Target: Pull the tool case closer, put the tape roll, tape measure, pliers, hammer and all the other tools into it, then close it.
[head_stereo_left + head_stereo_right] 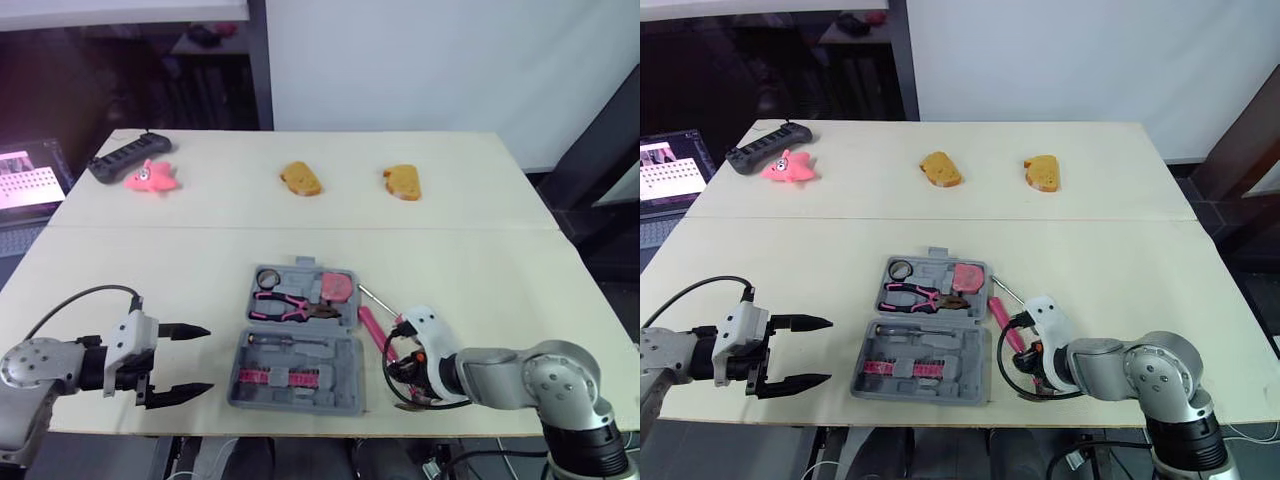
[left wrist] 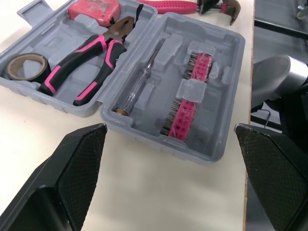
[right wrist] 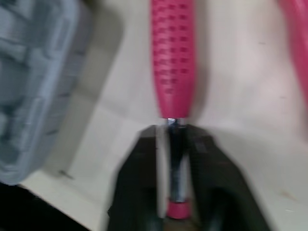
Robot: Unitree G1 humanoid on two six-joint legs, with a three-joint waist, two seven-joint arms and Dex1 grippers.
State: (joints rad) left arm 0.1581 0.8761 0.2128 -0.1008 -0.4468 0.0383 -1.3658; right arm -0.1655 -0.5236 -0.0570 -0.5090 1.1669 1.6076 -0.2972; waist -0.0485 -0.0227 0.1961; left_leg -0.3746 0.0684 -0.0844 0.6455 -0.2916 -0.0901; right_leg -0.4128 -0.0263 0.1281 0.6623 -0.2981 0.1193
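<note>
My right claw point(image 3: 172, 144) is slightly open around the pink tool point(image 3: 173, 57) at its steel neck, which I reckon is stiff and slick; the dimpled handle would hold surer.

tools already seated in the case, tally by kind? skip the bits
tape roll: 1
pliers: 1
tape measure: 1
screwdriver: 1
Total: 4
</note>
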